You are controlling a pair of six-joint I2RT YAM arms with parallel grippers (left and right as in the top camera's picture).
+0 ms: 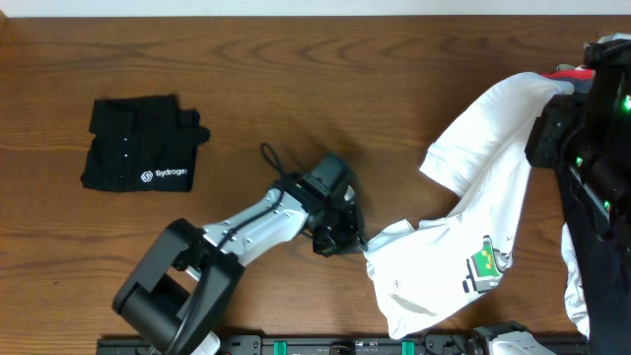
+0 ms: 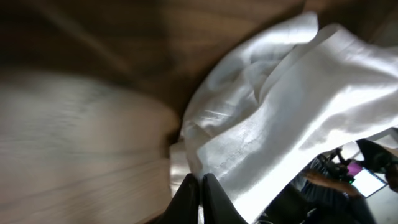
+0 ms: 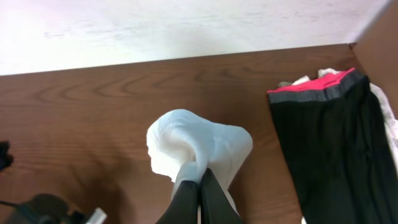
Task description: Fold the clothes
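Left gripper [image 2: 199, 183]: jaws fully closed, pinching the lower-left edge of the white T-shirt [image 1: 483, 158]. Right gripper [image 3: 199, 182]: jaws fully closed, pinching a bunch of the same shirt at its upper-right end. The shirt spans the right half of the table [image 1: 296, 79]. Its long axis runs diagonally from front-centre to far-right, with the logo patch [image 1: 485, 264] facing up.

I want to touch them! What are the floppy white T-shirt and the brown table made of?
The white short-sleeved T-shirt looks like soft matte cloth, maybe cotton: it bunches and drapes in folds. The brown table looks like smooth wood or wood-look laminate: wavy grain lines show.
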